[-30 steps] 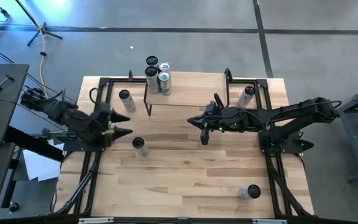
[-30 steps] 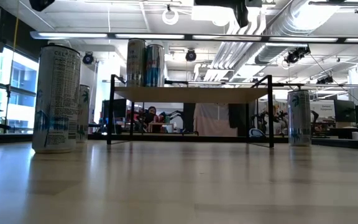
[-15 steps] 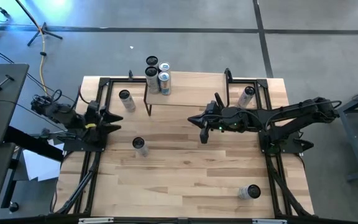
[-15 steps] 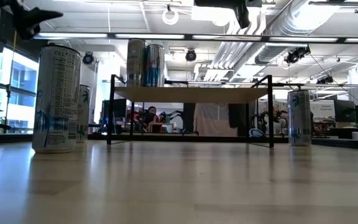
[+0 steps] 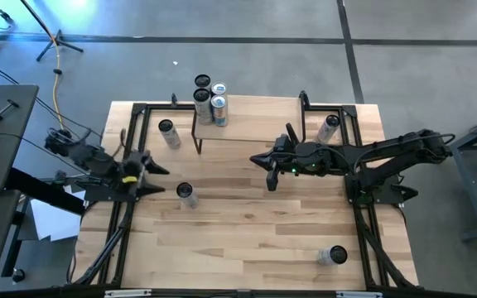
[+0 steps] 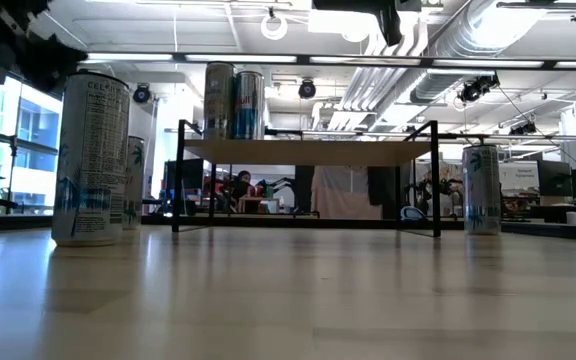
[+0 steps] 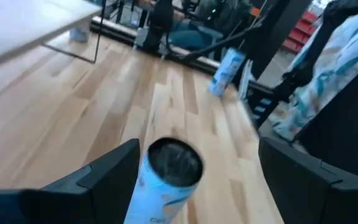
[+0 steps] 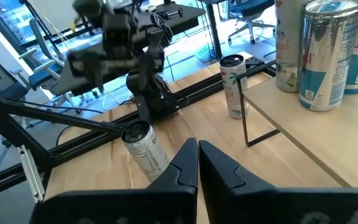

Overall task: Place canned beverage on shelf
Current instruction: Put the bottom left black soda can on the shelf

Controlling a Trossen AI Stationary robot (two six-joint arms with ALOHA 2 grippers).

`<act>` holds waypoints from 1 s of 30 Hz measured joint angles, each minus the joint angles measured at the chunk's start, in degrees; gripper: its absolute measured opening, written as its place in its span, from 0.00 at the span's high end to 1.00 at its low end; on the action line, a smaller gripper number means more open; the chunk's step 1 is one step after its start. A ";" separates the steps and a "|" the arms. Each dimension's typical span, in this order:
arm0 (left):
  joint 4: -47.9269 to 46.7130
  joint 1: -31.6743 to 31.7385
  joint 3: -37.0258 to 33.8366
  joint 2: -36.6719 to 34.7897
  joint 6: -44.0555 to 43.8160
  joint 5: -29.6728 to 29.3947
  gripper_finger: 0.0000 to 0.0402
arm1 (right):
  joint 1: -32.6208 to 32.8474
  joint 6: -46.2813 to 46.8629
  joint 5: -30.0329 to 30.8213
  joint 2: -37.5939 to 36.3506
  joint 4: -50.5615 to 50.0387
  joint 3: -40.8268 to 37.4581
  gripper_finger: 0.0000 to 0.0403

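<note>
Light-wood table (image 5: 247,223), grey floor (image 5: 247,62) around; left gripper (image 5: 150,178) fingers apart, right gripper (image 5: 262,167) fingers together.

On the shelf (image 5: 251,118), four cans (image 5: 208,101) crowd the 9 o'clock end, while the board from its middle toward 3 o'clock lies bare and open from above. The right gripper (image 5: 268,168), fingers pressed together, hangs over the table (image 5: 247,223) just off the shelf's 6 o'clock edge, partly blocking that approach. A can (image 5: 185,193) stands just beyond the spread fingers of the left gripper (image 5: 157,179), and the table's middle toward 6 o'clock is free.
</note>
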 joint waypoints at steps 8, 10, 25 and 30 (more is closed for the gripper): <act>5.01 0.00 -10.17 0.00 -4.19 2.59 0.25 | 0.00 0.60 -0.17 0.00 -0.13 0.00 1.00; 7.27 0.00 -11.59 -0.03 -3.20 2.44 0.25 | 0.00 0.60 -0.17 0.00 -0.13 0.00 1.00; 13.77 0.04 -16.00 1.16 4.01 0.66 0.25 | 0.00 0.60 -0.15 0.00 -0.45 0.00 1.00; 13.54 0.04 -16.01 1.33 -2.80 1.00 0.25 | 0.00 0.60 -0.14 0.00 -0.66 0.00 1.00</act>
